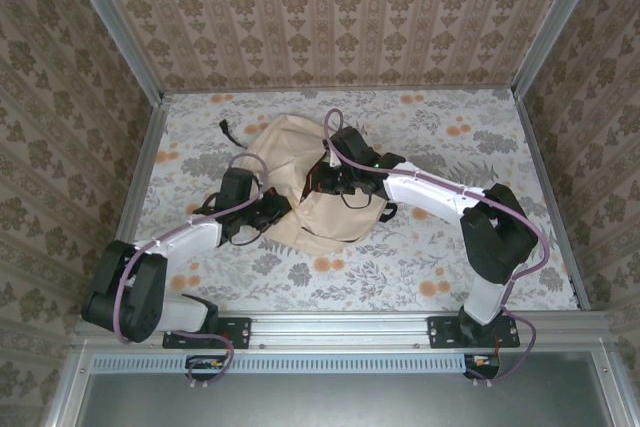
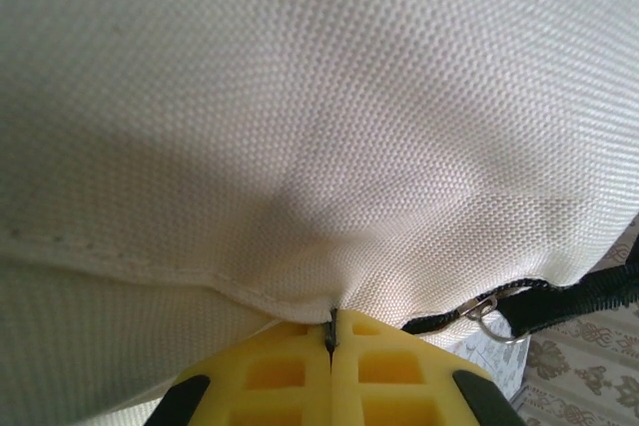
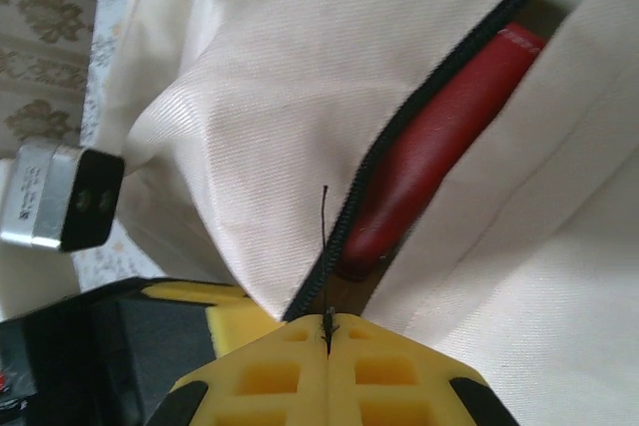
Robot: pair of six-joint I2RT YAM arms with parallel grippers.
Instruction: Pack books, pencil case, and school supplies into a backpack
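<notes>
Looking down from the top camera, the left gripper (image 1: pixel 272 209) is parked at the lower-left edge of the backpack (image 1: pixel 300 162). The bag is slumped in a heap around the middle of the flowery table (image 1: pixel 450 247), a bit toward the back wall. A short black strap end (image 1: pixel 228 130) trails off its upper-left corner.

On the left wrist cam, the yellow fingers (image 2: pixel 280 371) are pressed tight together. A stitched seam fold of the beige cloth runs straight into the pinch, so that hand has a grip on the bag's fabric. Just to the right, a black strap (image 2: pixel 569 301) with a little metal ring (image 2: pixel 484 308) hangs along the bag's edge.

Moving right, the right gripper (image 1: pixel 338 179) is on top of the bag, roughly mid-pack.

On its wrist cam, far left, a small grey block with a black end (image 3: pixel 60 197) sits just beside the fabric. No idea what it is.

The dark zipper (image 3: pixel 399 137) runs diagonally and is parted, and a red thing (image 3: pixel 429 157) shows inside the gap. The right fingers (image 3: pixel 389 381) are clamped shut at the low end of that zipper. A thin black strand (image 3: pixel 323 236) pokes up from between them.
</notes>
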